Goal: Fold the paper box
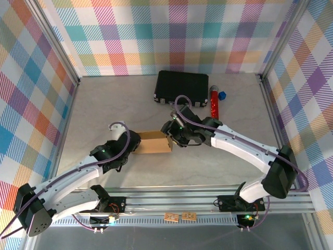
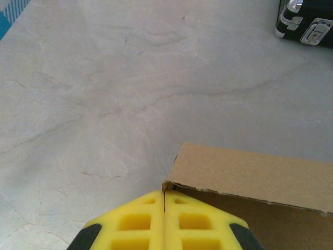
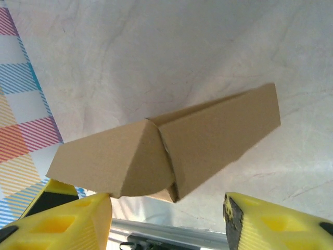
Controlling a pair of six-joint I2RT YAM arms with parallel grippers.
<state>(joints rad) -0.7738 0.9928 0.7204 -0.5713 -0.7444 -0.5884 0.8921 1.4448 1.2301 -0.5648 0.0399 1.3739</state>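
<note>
The paper box (image 1: 155,141) looks close to finished. It lies on the counter (image 1: 104,99) as a shallow, open brown tray rather than a flat sheet, with its long walls up and no top panel over it. In the right wrist view the end nearest the camera has a rounded flap (image 3: 148,166) folded down over it. The flap's lower edge stands a little proud of the wall beside it, and a thin seam shows between the two. My reading is that the main folds are made and what is left is seating this end flap fully — whether its tab is already tucked in cannot be told from here. The far end is hidden.

The box sits mid-counter between the two arms, well apart from the black case (image 1: 182,87) at the back.

The left tool (image 2: 164,200) is closed with its yellow tips together and nothing visible between them. It touches the box's left corner, as if bracing it.

The right tool (image 3: 166,208) is at the opposite end with its jaws standing wide apart and gripping nothing. The flapped end of the box lies just ahead of the two fingers (image 3: 67,219), roughly centred between them and clear of both.
</note>
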